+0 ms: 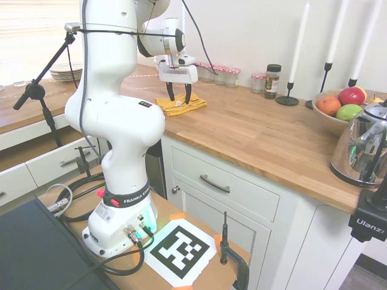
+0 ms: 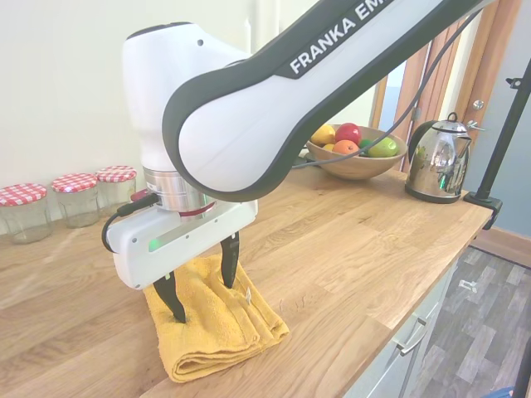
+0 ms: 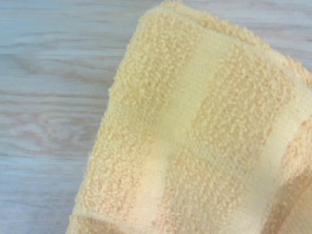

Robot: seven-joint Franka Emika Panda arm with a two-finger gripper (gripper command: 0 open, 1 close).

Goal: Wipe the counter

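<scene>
Trouble could come if the spread fingers pinch only the top fold of the yellow towel (image 2: 217, 325), letting it unfurl or drag unevenly across the counter (image 2: 357, 240). Gripper (image 2: 202, 282), jaws apart and holding nothing, points straight down onto the cloth at lower centre of the second exterior frame; the butcher-block counter stretches right toward the fruit bowl (image 2: 355, 159) and kettle (image 2: 437, 159).

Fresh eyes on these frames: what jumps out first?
The open gripper poised right above a folded yellow towel near the front edge of the butcher-block counter. Further along sit a fruit bowl and a shiny kettle, with red-lidded jars along the wall.
</scene>
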